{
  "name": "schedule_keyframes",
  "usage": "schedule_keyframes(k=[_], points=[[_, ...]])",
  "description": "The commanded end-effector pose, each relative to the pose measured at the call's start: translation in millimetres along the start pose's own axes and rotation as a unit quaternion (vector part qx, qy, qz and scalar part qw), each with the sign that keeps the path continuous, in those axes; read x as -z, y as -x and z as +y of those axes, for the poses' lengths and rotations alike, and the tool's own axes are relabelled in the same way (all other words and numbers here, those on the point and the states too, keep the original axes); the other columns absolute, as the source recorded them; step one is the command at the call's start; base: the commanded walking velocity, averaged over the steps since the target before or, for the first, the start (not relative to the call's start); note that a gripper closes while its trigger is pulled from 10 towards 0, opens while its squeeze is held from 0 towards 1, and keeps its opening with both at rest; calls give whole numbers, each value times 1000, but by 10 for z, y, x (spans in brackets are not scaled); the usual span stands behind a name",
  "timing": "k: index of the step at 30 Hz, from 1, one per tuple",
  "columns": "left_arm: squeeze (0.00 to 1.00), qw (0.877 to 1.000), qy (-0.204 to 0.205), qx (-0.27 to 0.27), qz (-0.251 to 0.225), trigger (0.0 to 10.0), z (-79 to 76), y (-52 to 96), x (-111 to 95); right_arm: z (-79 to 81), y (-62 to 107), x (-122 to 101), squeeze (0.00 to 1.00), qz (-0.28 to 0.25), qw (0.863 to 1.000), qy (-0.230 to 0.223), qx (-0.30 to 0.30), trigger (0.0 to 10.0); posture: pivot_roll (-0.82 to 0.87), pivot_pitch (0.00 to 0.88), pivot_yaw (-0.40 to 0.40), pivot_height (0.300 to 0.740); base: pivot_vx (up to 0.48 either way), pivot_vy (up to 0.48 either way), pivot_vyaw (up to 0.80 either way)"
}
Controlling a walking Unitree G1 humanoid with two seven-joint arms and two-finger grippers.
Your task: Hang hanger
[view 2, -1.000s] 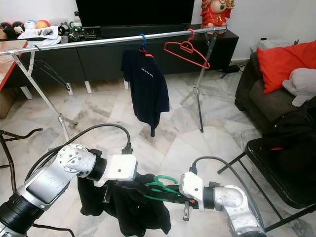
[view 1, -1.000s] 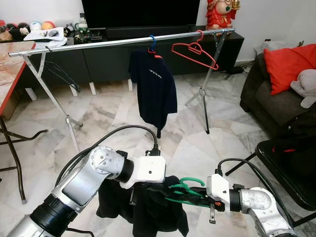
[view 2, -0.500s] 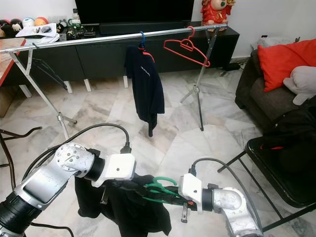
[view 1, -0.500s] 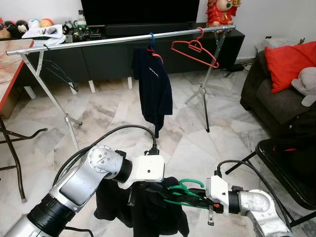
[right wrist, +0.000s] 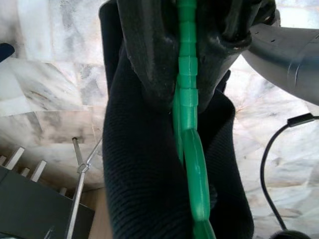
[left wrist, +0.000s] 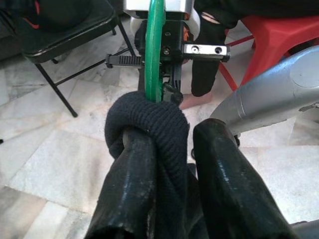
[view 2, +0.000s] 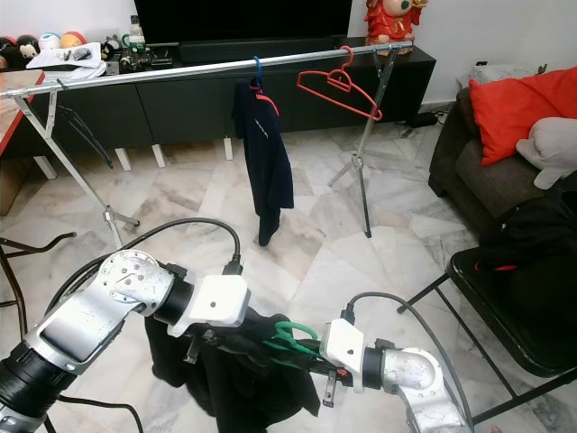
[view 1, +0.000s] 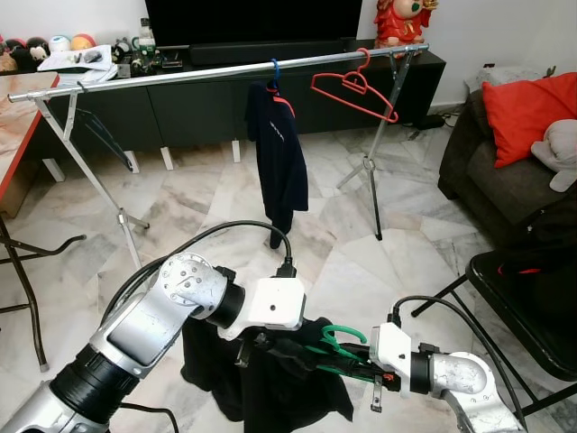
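Green hanger [view 1: 335, 350] held low between both grippers, well in front of the clothes rail [view 1: 216, 72].

On that rail hang a dark shirt [view 1: 281, 158] and, beside it, a red hanger [view 1: 353, 90]. Below the rail, a black garment [view 1: 270, 383] drapes from the green hanger. The left gripper [left wrist: 172, 149] pinches the garment's fabric, seemingly against the hanger; the right gripper [right wrist: 182, 55] is clamped on the hanger.

A green hanger [view 1: 335, 350] is held low over the floor, tilted, with a black garment [view 1: 270, 383] draped from it.
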State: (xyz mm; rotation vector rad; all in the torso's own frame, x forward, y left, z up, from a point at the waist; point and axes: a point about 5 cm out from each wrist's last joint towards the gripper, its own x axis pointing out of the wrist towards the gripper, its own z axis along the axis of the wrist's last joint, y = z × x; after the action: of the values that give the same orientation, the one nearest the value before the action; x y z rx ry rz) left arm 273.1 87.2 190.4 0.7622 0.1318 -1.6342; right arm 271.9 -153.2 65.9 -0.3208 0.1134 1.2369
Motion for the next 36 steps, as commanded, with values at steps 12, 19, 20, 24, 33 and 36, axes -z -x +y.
schedule_keyframes(k=[12, 19, 20, 24, 33, 36], points=[[1000, 997, 13, -50, -63, 10000, 129, 37, -114, 13, -37, 32, 0, -11, 999, -10, 50, 0, -3, 89, 24, 721, 0, 0, 0], [0, 988, 88, -93, -90, 0, 110, -41, 90, 8, -45, 28, 0, -14, 998, -11, 59, 0, -14, 92, 25, 721, 0, 0, 0], [0, 987, 92, -94, -88, 0, 99, -41, 112, 6, -43, 27, 0, -14, 998, -11, 60, 0, -15, 93, 25, 721, 0, 0, 0], [0, 983, 113, -112, -94, 0, 54, -38, 174, -17, 10, 26, 0, -12, 997, -8, 70, 0, -12, 95, 22, 721, 0, 0, 0], [0, 978, 124, -139, -92, 0, 27, -36, 247, -67, 42, -9, 0, -14, 997, -1, 78, 0, -12, 95, 16, 721, 0, 0, 0], [0, 977, 127, -143, -93, 0, 31, -47, 264, -76, 41, -14, 0, -14, 997, 0, 80, 0, -14, 94, 16, 721, 0, 0, 0]])
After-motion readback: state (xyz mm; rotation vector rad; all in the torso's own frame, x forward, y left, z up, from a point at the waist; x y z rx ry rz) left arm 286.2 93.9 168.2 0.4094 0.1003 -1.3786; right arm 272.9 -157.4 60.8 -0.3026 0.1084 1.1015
